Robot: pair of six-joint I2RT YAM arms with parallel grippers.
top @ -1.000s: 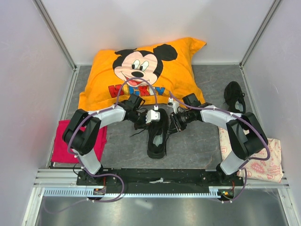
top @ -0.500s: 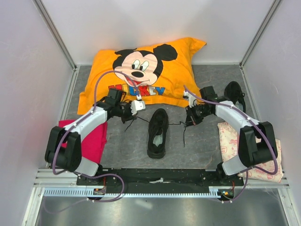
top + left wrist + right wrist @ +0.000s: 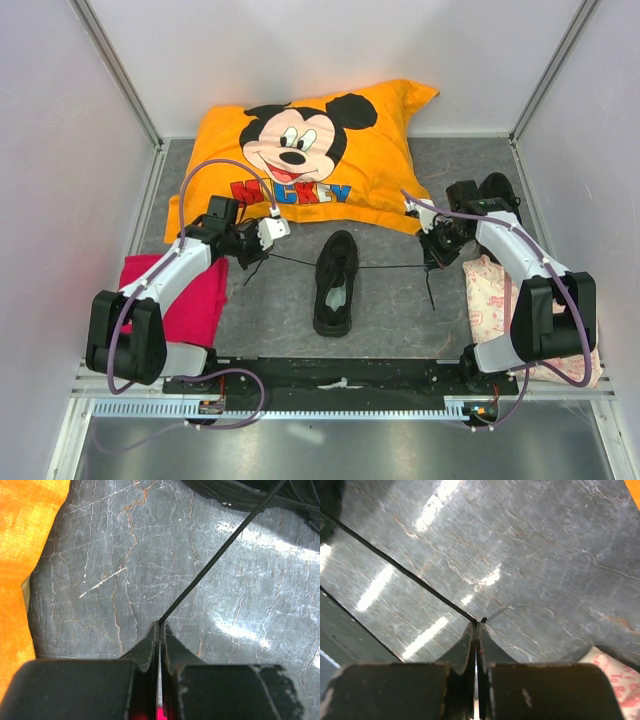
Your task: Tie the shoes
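The left gripper has its jaws closed on a lace, and the right gripper pinches the other lace. Both run taut to the shoe, which lies between the jaws on the worktop. The second shoe lies just beyond the right jaws.

Centre shoe black, insole pale grey; pillow orange, Mickey print; cloth magenta.
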